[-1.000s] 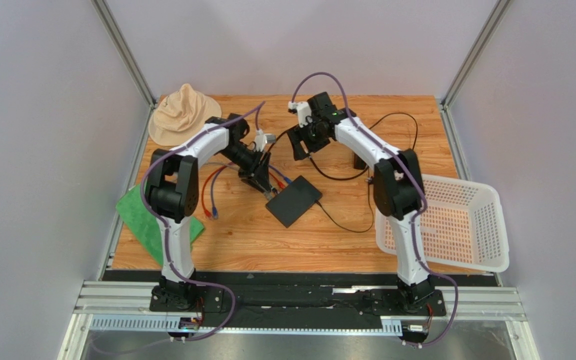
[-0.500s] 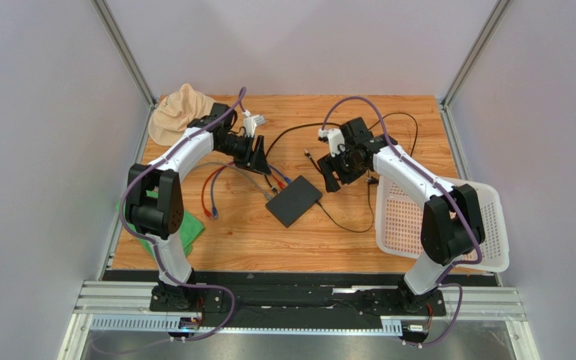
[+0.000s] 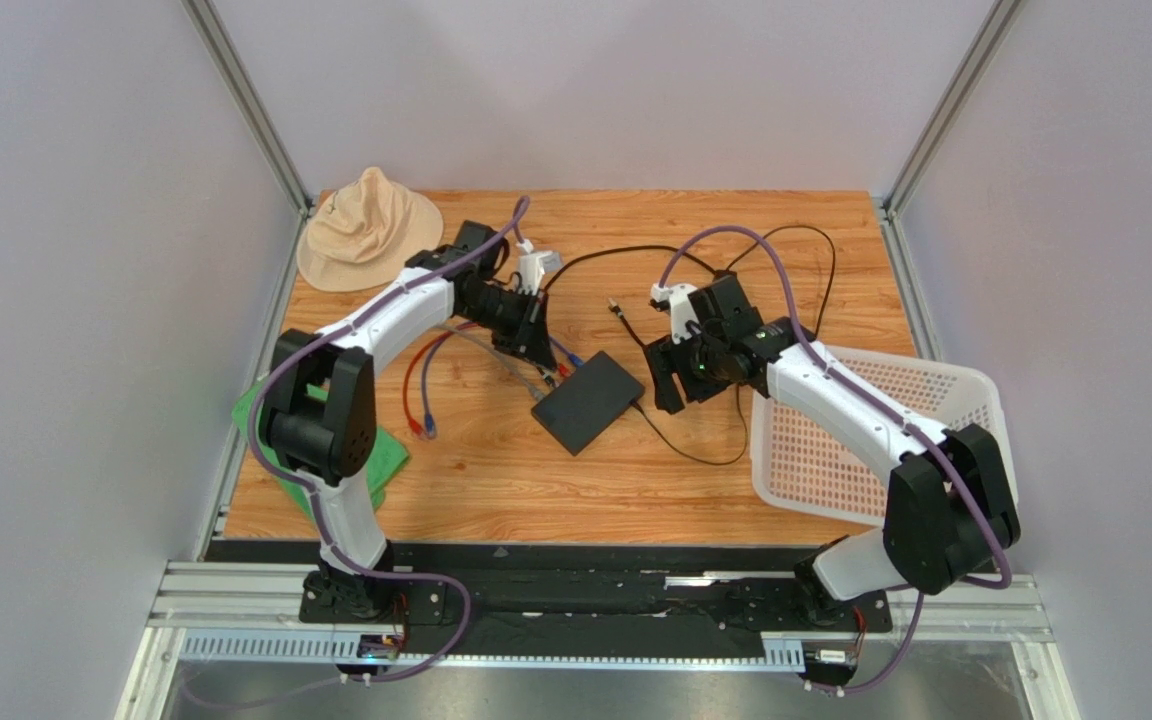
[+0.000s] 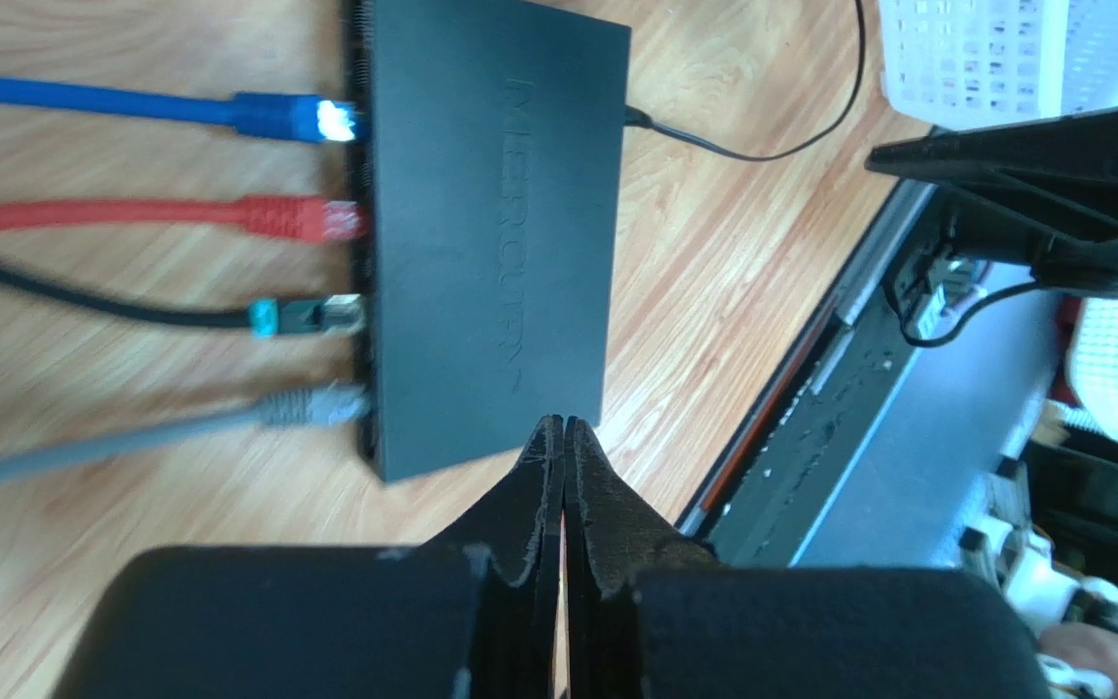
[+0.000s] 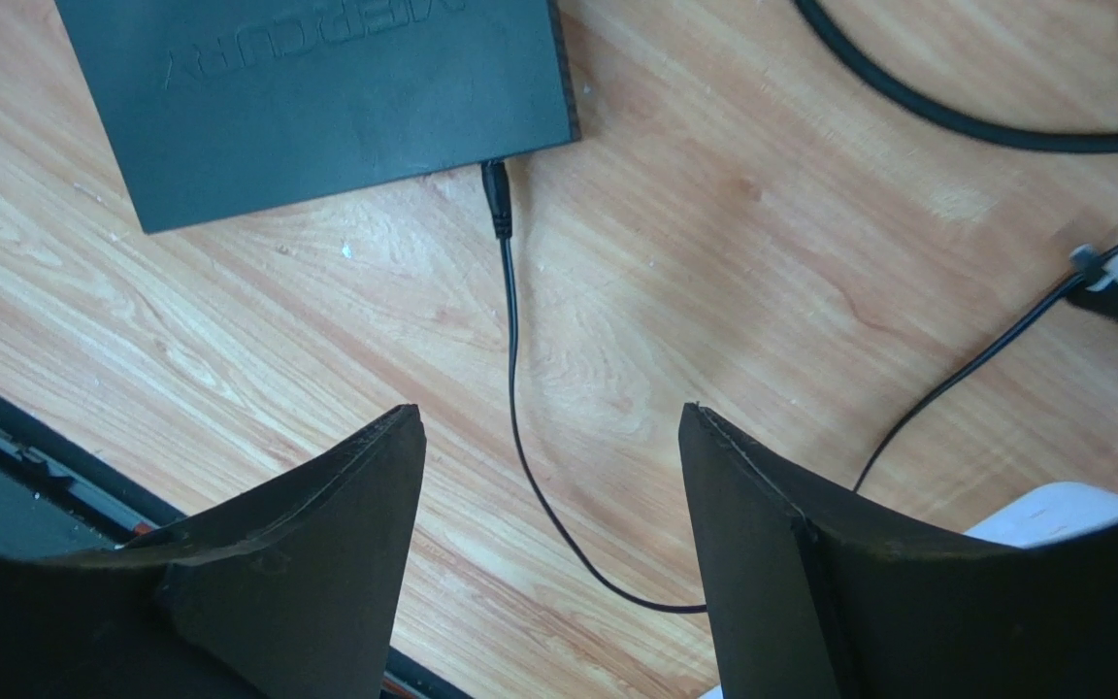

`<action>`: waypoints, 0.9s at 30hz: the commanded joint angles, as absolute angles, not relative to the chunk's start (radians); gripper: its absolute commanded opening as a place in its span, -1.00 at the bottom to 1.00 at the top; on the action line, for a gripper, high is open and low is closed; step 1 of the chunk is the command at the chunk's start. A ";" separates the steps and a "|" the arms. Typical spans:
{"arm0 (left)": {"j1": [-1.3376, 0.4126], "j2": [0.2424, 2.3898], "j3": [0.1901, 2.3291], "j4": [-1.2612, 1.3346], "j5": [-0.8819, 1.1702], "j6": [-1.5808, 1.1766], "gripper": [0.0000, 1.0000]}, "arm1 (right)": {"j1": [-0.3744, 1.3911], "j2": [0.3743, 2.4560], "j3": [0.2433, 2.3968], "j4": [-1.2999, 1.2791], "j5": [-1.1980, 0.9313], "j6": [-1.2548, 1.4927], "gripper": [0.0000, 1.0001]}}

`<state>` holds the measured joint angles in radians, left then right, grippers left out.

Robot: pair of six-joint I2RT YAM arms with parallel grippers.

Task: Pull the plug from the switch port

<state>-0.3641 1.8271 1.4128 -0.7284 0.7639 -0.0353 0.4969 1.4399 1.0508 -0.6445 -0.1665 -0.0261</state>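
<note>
Left wrist cam: left gripper [image 4: 564,437] pinched tight on nothing, switch [image 4: 492,219] just past its tips, with blue plug [image 4: 285,117], red plug [image 4: 288,219], teal plug [image 4: 295,315] and grey plug [image 4: 310,405] all seated in it. Right wrist cam catches the thin power lead [image 5: 507,335], running from between the spread-wide jaws of the right gripper [image 5: 550,411] up to the switch beyond.

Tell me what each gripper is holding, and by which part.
Nothing is held. The left gripper is shut empty near the switch; the right gripper stands open above the thin black cord.
</note>
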 commanded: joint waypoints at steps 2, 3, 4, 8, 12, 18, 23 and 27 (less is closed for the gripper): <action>-0.417 1.957 1.405 -0.633 0.871 -0.100 -1.00 | 0.500 1.476 1.032 -0.624 -0.244 0.038 0.34; -0.420 1.970 1.413 -0.640 0.871 -0.091 -1.00 | 0.502 1.495 1.041 -0.621 -0.248 0.050 0.33; -0.419 1.997 1.422 -0.647 0.865 -0.092 -1.00 | 0.509 1.508 1.046 -0.614 -0.253 0.055 0.33; -0.419 2.075 1.492 -0.716 0.853 -0.094 -1.00 | 0.526 1.580 1.095 -0.580 -0.210 0.046 0.26; -0.419 2.108 1.499 -0.735 0.809 -0.112 -1.00 | 0.531 1.652 1.147 -0.572 -0.184 0.032 0.19; -0.419 2.169 1.508 -0.753 0.749 -0.117 -1.00 | 0.535 1.732 1.177 -0.552 -0.172 0.017 0.15; -0.419 2.201 1.540 -0.770 0.744 -0.103 -1.00 | 0.538 1.782 1.204 -0.552 -0.175 0.015 0.05; -0.419 2.220 1.552 -0.782 0.749 -0.098 -1.00 | 0.541 1.816 1.229 -0.546 -0.166 0.005 0.00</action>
<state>-0.4191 2.1689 1.5372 -0.7807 0.8364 -0.1268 0.5320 1.7931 1.1728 -0.5846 -0.1829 0.0219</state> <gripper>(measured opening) 0.008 0.510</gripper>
